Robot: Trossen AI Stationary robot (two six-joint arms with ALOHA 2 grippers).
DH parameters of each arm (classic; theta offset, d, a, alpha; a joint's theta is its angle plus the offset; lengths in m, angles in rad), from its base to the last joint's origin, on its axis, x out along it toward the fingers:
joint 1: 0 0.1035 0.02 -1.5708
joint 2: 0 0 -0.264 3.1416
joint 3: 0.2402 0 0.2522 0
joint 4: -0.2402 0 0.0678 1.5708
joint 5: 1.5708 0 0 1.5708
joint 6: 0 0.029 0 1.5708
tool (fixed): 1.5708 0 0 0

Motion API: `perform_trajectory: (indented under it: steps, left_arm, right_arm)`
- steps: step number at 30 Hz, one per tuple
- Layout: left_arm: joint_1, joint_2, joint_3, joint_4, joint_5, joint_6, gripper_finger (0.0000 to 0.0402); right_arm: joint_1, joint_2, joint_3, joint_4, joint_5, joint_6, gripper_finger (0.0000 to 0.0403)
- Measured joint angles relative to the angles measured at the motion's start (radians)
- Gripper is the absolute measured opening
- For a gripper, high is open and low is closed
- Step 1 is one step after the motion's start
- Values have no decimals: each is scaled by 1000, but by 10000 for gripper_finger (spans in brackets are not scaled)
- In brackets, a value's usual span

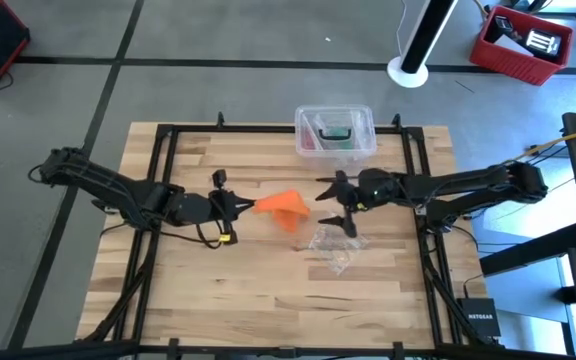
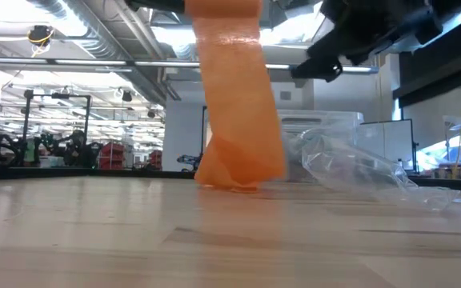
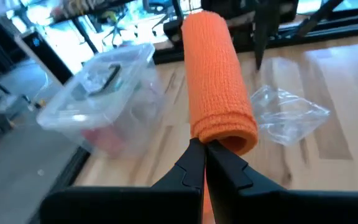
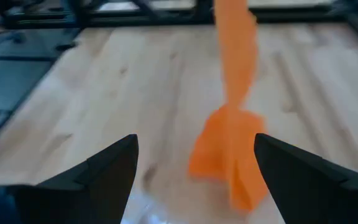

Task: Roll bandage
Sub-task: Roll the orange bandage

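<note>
The left gripper (image 1: 246, 206) is over the middle of the wooden table (image 1: 218, 300), its fingers (image 3: 194, 163) pinched tight on the top end of the bandage (image 1: 283, 208). From that grip the bright orange band hangs down as a flat strip, and its lower end lies crumpled in a small heap on the tabletop, as the low view shows (image 2: 238, 120). In the left wrist view the fabric (image 3: 219, 81) folds over just past the closed fingertips and runs away from them. The right gripper (image 1: 345, 205) hovers just beside the bandage on the other side, jaws spread wide and holding nothing; its two dark fingers (image 4: 98, 174) frame the hanging strip and its heap (image 4: 229, 149) without touching them. A crumpled clear plastic wrapper (image 1: 334, 245) lies on the table near the heap, under the right gripper. A clear plastic box (image 1: 334, 132) with a lid sits at the far edge of the table, well apart from both grippers.
</note>
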Motion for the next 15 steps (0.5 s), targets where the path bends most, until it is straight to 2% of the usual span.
perform_trajectory:
  steps: [3,8,15]
  left_arm:
    - [0,0,30,5,0,20,0]
    - [-1,1,76,0,0,47,0]
    - [-22,2,110,48,12,143,0]
  right_arm:
    - [5,68,-16,112,62,-6,324]
    - [6,168,-16,271,-9,36,324]
    - [4,222,-15,355,-1,22,324]
